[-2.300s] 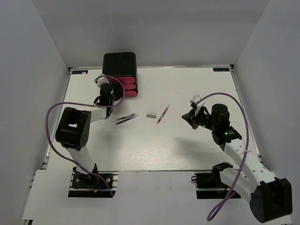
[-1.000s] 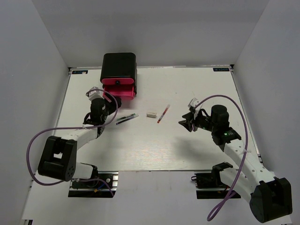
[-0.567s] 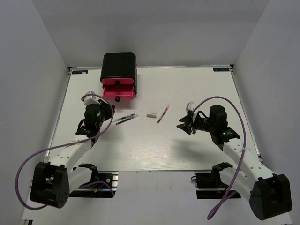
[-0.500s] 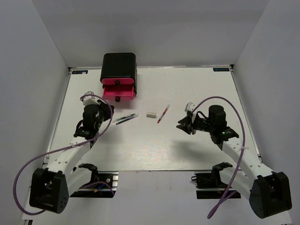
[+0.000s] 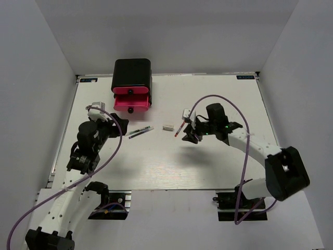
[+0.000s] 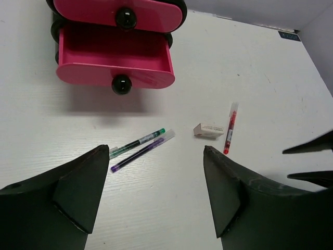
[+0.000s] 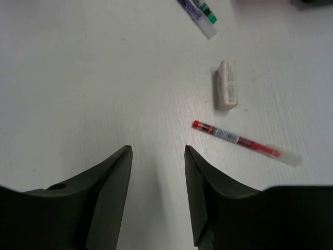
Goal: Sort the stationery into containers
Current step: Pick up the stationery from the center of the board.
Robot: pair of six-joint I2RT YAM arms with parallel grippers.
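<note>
Fingers (image 7: 112, 190) on the right gripper (image 7: 157, 152) are spread and empty, just short of the red pen (image 7: 237, 139) beside the eraser (image 7: 227, 85). The left gripper (image 6: 156, 152) gapes too, facing the open drawer (image 6: 78, 75), likely the pen's destination.

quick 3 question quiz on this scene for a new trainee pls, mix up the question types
1. True or false: the red pen is already inside the open drawer.
2. Which thing lies nearest the red pen?
A. the eraser
B. the green-tipped pen
C. a drawer knob
3. Short answer: what state are the left gripper and the right gripper in, and what do they hold?

Key
1. False. It lies on the table beside the eraser.
2. A
3. Both open, holding nothing.
</note>
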